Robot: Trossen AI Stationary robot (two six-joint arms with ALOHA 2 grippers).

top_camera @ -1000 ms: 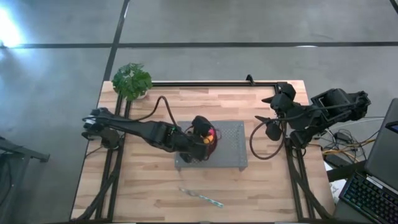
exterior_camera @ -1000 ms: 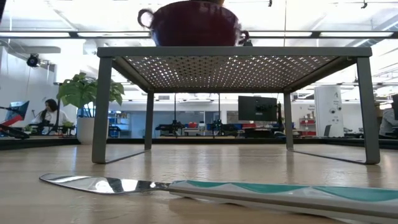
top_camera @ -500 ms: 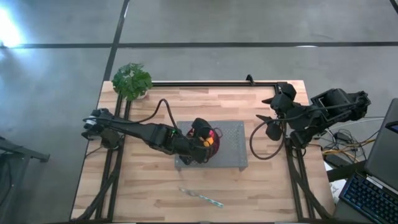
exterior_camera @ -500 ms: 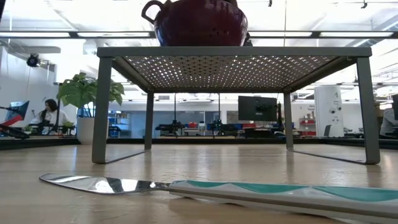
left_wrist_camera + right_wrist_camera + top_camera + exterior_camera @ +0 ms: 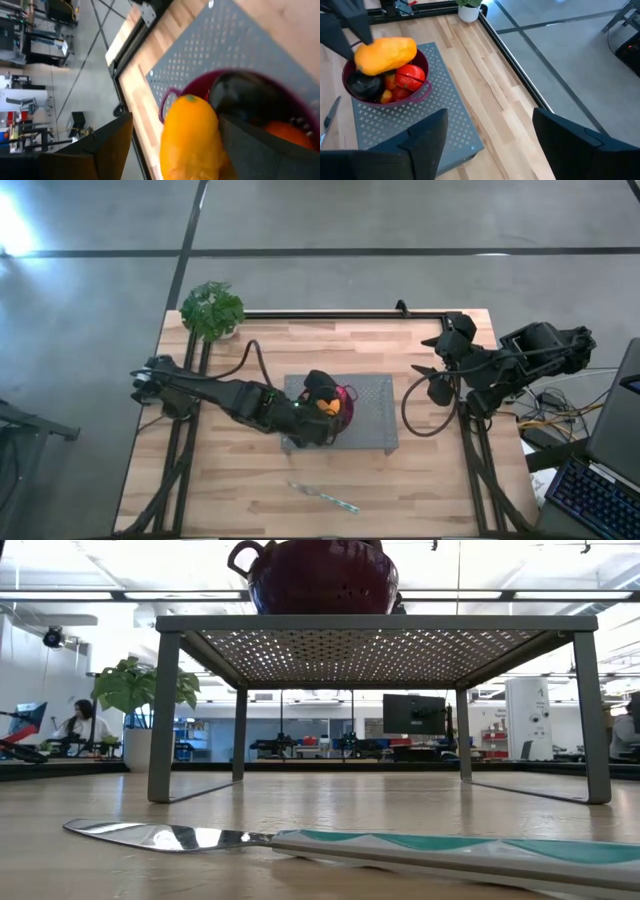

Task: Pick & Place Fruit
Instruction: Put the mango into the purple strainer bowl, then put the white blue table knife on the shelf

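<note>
A dark red colander bowl (image 5: 422, 82) stands on a grey perforated rack (image 5: 375, 415) at the table's middle. It holds several toy fruits, among them a dark plum (image 5: 364, 85) and a red ball (image 5: 410, 76). A large oblong orange fruit (image 5: 385, 54) lies on top of the heap, over the bowl's left rim. My left gripper (image 5: 175, 122) is open over the bowl, one finger on either side of the orange fruit. My right gripper (image 5: 485, 145) waits open at the table's right edge, high above the wood. My left gripper stands astride the orange fruit (image 5: 192, 132), slanting down from the table's left. One finger (image 5: 110, 145) is plainly clear of it. The other finger (image 5: 260, 150) lies close along the fruit's side; whether it touches, I cannot tell. The fruit rests on the heap in the bowl.
A slim knife (image 5: 325, 498) with a teal handle lies on the wood near the table's front edge, in front of the rack. A potted plant (image 5: 212, 310) stands at the far left corner. A black rail (image 5: 330, 313) runs along the far edge.
My left gripper has drawn back a little from the bowl toward the table's left edge and risen slightly. In the low view the bowl has shifted a little on the rack. The right arm has kept still.
</note>
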